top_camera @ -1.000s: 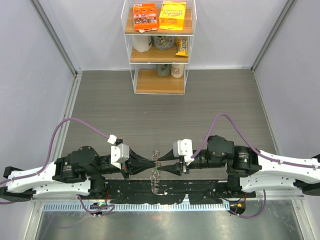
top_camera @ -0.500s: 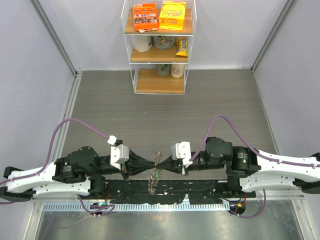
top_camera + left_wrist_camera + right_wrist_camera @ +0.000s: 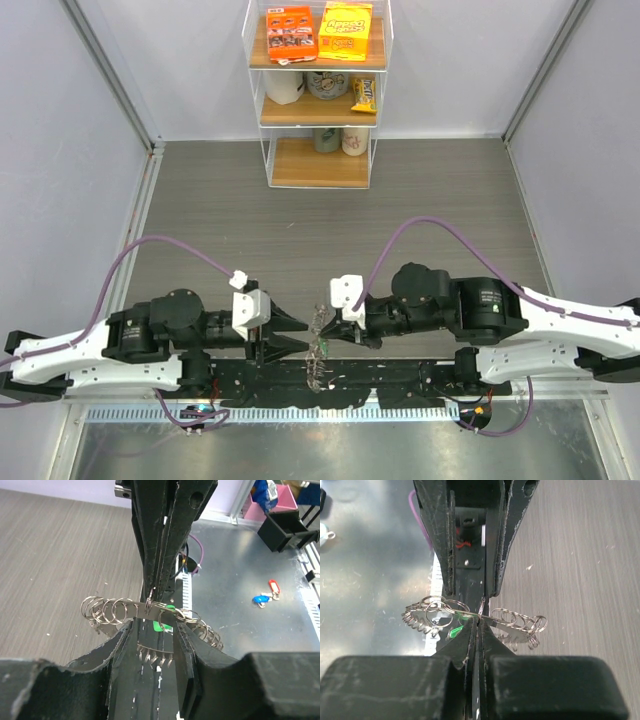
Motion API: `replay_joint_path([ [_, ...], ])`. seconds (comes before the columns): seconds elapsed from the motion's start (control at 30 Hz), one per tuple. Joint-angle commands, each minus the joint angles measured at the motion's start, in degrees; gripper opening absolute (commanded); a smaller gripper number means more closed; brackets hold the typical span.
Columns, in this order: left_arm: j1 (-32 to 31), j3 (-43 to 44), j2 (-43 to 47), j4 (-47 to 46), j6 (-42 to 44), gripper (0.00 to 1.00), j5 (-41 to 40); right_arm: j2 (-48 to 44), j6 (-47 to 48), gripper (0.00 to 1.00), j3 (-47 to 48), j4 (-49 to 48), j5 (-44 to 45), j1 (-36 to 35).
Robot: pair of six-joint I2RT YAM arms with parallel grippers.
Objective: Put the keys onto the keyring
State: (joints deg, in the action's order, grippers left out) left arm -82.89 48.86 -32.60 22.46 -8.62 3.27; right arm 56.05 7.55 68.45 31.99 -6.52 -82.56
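Low middle of the top view, over the tabletop (image 3: 300, 220) edge, 2 claws meet. The right claw (image 3: 477, 626) is clenched on the keyring (image 3: 515, 622); the left claw (image 3: 154, 632) is partly open beside it. A green key (image 3: 161, 625) hangs underneath. If the thin pinch slips, everything could drop.

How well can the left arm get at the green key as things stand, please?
Probably yes: the left end effector is open, the green key just beyond its fingertips. The keyring, pinched by the right end effector, crosses that gap and might get caught too.
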Motion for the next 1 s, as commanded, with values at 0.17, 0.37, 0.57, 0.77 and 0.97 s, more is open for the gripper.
replay_joint_path([
  [0.17, -0.2, 4.1, -4.2, 3.7, -0.2, 0.41, 2.9, 4.4, -3.9, 0.06, 7.3, 11.0, -1.4, -0.4],
  [0.37, -0.2, 4.5, -6.2, 4.3, 0.3, 0.41, 3.9, 6.2, -4.6, 0.05, 9.6, 12.0, -3.0, -0.4],
  [0.57, -0.2, 5.4, -7.9, 5.1, 0.7, 0.39, 4.3, 7.9, -5.0, 0.06, 12.3, 12.5, -4.7, -0.5],
  [0.77, -0.3, 5.5, -7.5, 4.6, 1.2, 0.35, 4.5, 9.1, -5.2, 0.06, 13.3, 12.6, -5.3, -0.4],
  [0.97, -0.3, 5.6, -8.1, 4.7, 1.7, 0.23, 4.7, 10.2, -5.3, 0.06, 13.9, 12.7, -5.5, -0.4],
])
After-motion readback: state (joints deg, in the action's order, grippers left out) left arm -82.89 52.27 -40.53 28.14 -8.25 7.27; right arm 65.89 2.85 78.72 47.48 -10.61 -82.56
